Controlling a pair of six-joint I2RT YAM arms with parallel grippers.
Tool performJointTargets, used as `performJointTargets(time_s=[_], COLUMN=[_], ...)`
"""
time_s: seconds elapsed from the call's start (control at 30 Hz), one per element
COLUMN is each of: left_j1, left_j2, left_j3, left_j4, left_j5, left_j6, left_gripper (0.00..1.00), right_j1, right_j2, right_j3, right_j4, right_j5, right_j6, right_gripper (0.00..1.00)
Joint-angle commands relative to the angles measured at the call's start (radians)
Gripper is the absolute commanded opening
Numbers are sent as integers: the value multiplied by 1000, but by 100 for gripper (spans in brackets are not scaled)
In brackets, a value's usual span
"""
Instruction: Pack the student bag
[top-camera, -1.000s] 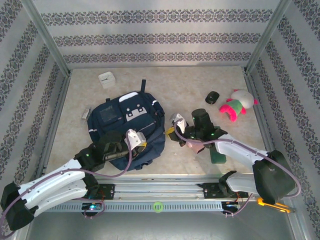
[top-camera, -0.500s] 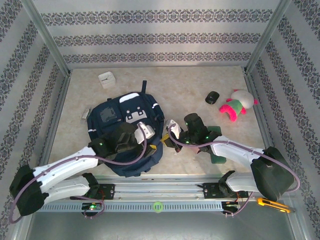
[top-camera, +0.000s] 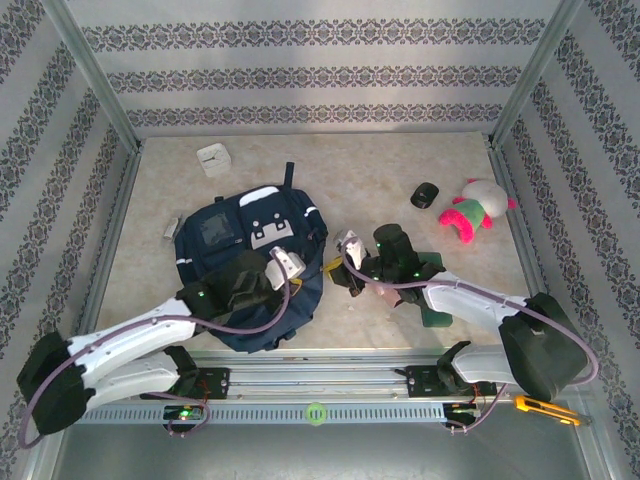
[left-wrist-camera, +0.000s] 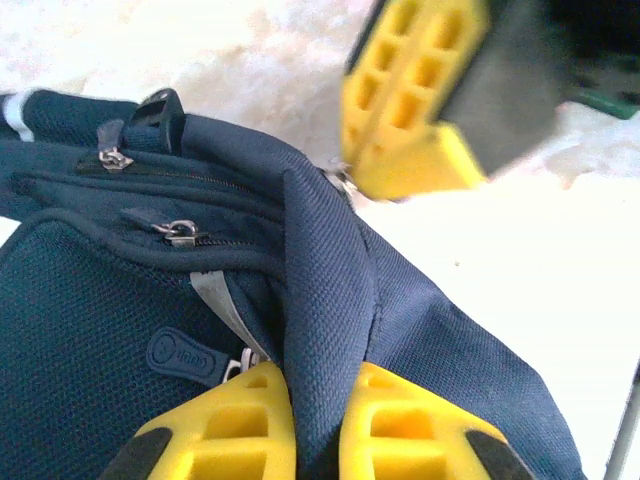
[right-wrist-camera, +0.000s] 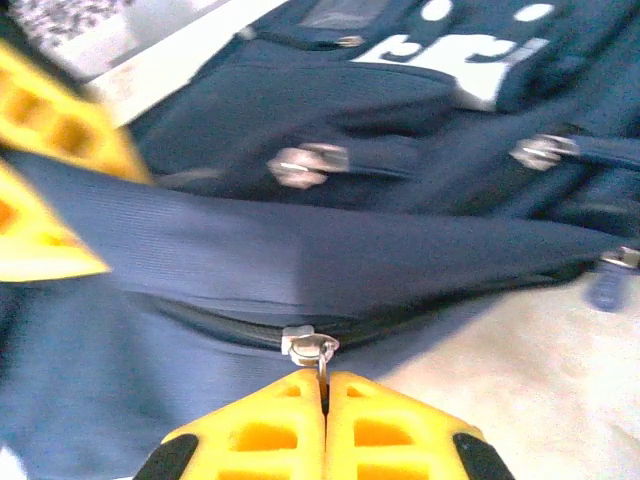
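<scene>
- Your bag (top-camera: 215, 235), a navy backpack of coarse woven fabric, lies flat on the pale mottled table (top-camera: 380, 170).
- Your left gripper (left-wrist-camera: 318, 400) pinches a raised fold at the bag's right edge between ribbed yellow fingers.
- Your right gripper (right-wrist-camera: 323, 385), at that same edge, has its jaws pressed together on a small metal zipper pull (right-wrist-camera: 310, 347).
- A rounded plush toy (top-camera: 476, 208) sits well right of the bag.
</scene>
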Motion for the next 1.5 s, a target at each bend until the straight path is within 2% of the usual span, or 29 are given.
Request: performJointTargets(time_s=[0.0,0.2,0.4,0.53,0.63,0.83,0.87,0.93,0.97,1.0,1.1,1.2,1.3,1.4,1.47], left_j1=[5,8,9,9,9,9,12,18,20,20,20,40,120,149,149], left_j2=[-128,-242,-249,-205,-107,148,178,222,240,250,235,141,65,55,70], left_j3=[20,60,82,72,76,167,179,210,227,245,285,270,261,246,234], left_j4=[-44,-159,-180,-159,-120,-29,-9,2,-11,-37,-114,-128,-207,-305,-338], left_j5=[162,231,241,176,113,47,50,79,104,131,156,118,167,112,95], left_j6=[108,172,190,212,257,458,491,525,530,524,445,343,279,325,360], left_gripper=[0,0,0,0,0,0,0,2,9,21,56,65,67,70,75], right_j1=[-42,-91,-93,-93,-101,-120,-124,-138,-144,-150,-152,-133,-51,61,99], right_j2=[54,212,324,262,162,-30,-45,-69,-84,-103,-173,-240,-276,-259,-230], right_j3=[-21,48,101,79,38,-5,-4,-8,-6,-1,31,54,42,51,49], right_j4=[114,212,300,289,242,81,56,19,-3,-35,-163,-259,-247,-244,-225], right_j5=[116,262,301,297,310,336,341,344,344,342,335,316,276,290,316], right_j6=[98,227,288,279,260,222,214,216,224,233,248,304,326,302,326], right_gripper=[0,0,0,0,0,0,1,26,39,48,56,58,59,58,57])
